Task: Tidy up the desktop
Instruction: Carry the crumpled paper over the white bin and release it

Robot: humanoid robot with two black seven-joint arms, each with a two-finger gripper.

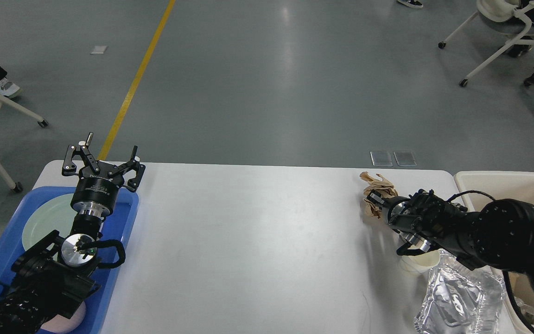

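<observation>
The white desktop (257,241) fills the lower half of the head view. My right gripper (374,199) reaches in from the right and is shut on a crumpled brown paper (378,184), which sticks up above its fingers near the table's far right edge. My left gripper (103,160) is open and empty, held level over the far end of the blue tray (127,218) at the left.
A pale green plate (44,220) lies in the blue tray. A white paper cup (419,263) and a crumpled foil container (461,297) sit under my right arm. A cream bin (503,182) stands off the table's right end. Chairs stand on the floor beyond.
</observation>
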